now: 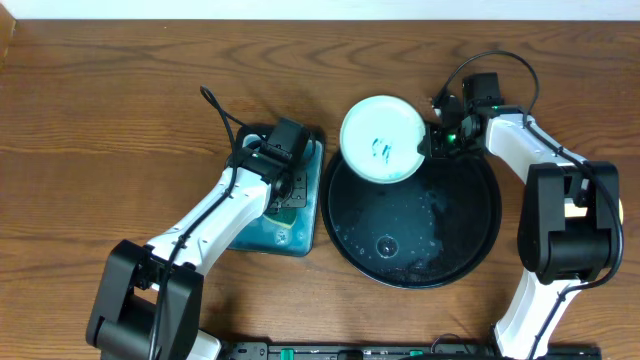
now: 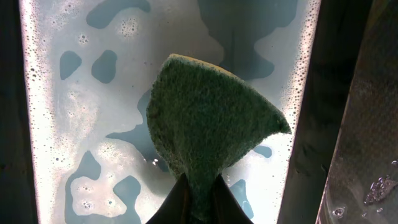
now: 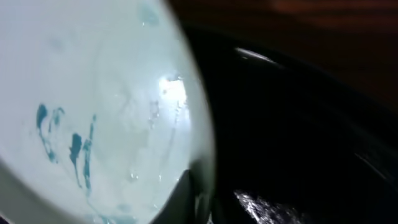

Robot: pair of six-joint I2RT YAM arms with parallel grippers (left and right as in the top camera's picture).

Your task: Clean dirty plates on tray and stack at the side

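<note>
A pale mint-white round plate (image 1: 382,138), glossy and wet with teal scribbles, is held over the far rim of the shiny, droplet-flecked black tray (image 1: 420,250) on the wood-grain desk (image 1: 100,120), its edge pinched by the right gripper (image 1: 432,140); the left gripper (image 2: 199,199) clamps a coarse green sponge (image 2: 211,124) above the foamy blue basin (image 1: 300,240)

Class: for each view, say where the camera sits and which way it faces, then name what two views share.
Overhead: above the table, looking down on tray, plate and basin; both arms show.
Left wrist: on the left arm, looking into the basin; left gripper pinches a sponge.
Right wrist: on the right arm, close to the plate over the tray; right gripper shows.
Shared: plate, in overhead and right wrist.
</note>
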